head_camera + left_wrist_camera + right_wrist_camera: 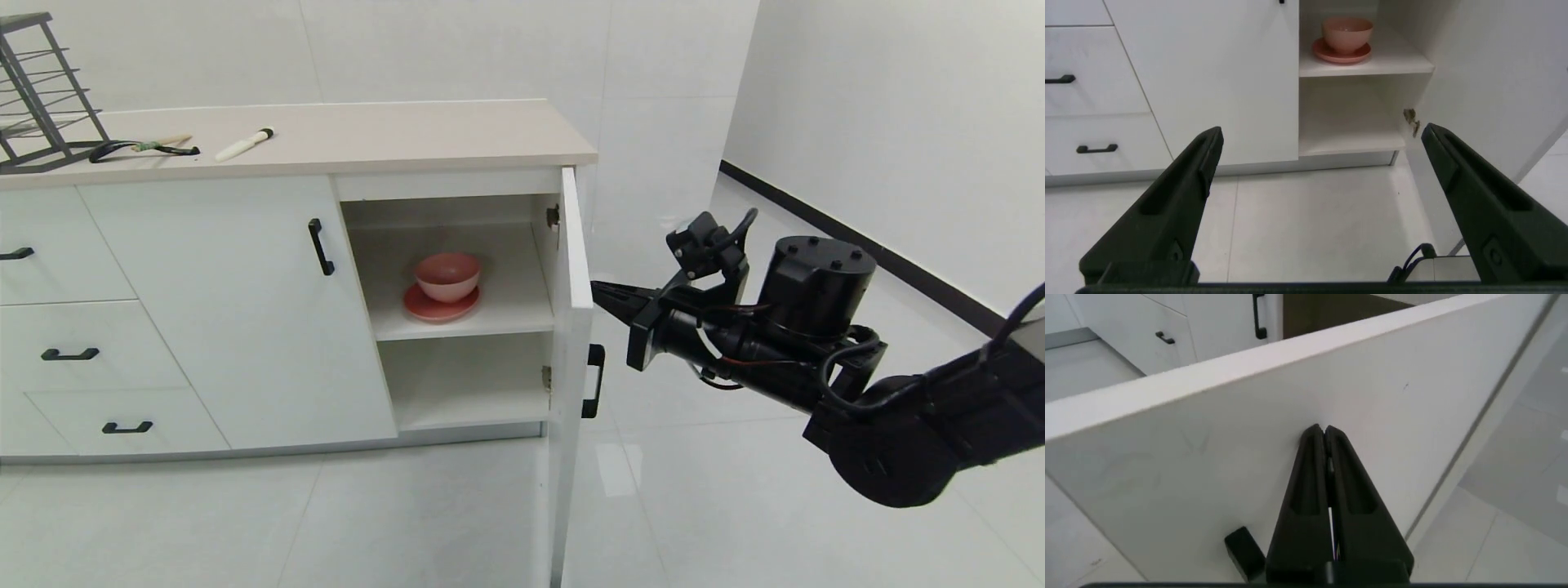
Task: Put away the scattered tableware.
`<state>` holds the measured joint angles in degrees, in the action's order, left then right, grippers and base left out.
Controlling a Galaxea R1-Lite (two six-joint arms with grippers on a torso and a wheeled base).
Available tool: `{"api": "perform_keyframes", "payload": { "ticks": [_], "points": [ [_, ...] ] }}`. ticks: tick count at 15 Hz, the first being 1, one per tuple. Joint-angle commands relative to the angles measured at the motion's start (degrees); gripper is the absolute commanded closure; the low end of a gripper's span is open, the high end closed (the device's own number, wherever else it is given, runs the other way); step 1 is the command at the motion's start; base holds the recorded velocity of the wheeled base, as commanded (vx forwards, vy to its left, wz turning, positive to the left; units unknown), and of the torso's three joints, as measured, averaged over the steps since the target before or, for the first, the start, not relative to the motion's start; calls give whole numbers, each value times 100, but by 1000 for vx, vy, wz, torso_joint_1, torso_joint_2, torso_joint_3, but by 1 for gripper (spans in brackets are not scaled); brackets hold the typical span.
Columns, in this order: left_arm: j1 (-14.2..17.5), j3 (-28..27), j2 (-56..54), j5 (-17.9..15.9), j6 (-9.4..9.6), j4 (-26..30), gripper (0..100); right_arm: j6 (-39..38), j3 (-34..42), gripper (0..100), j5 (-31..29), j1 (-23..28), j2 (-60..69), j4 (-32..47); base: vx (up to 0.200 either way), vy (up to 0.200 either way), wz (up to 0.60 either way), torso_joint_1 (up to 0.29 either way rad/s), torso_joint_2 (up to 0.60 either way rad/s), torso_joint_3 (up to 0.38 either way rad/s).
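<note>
Pink bowl [446, 276] on plate [439, 306], shelved.

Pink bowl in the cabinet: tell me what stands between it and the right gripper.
The open cabinet door does. The right gripper, fingers shut, points at its outer face; the pink bowl sits on a pink plate on the upper shelf inside.

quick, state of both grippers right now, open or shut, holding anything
Left gripper: open, holding nothing.
Right gripper: shut, empty, its tip against the outer face of the open cabinet door.
</note>
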<state>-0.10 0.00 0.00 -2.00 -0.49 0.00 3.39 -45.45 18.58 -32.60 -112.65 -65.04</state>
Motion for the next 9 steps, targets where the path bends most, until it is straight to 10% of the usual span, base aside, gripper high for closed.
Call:
{"api": "perform_keyframes", "payload": {
  "ticks": [1, 9],
  "points": [
    [1, 0, 0, -2, -4, 0, 0, -5, -219, 100, -91, -194, -327, 0, 0, 0, 0, 0, 0, 0],
    [1, 0, 0, -2, -4, 0, 0, -40, -975, 100, -197, -326, -908, -9, 0, 0, 0, 0, 0, 0]
  ]
}}
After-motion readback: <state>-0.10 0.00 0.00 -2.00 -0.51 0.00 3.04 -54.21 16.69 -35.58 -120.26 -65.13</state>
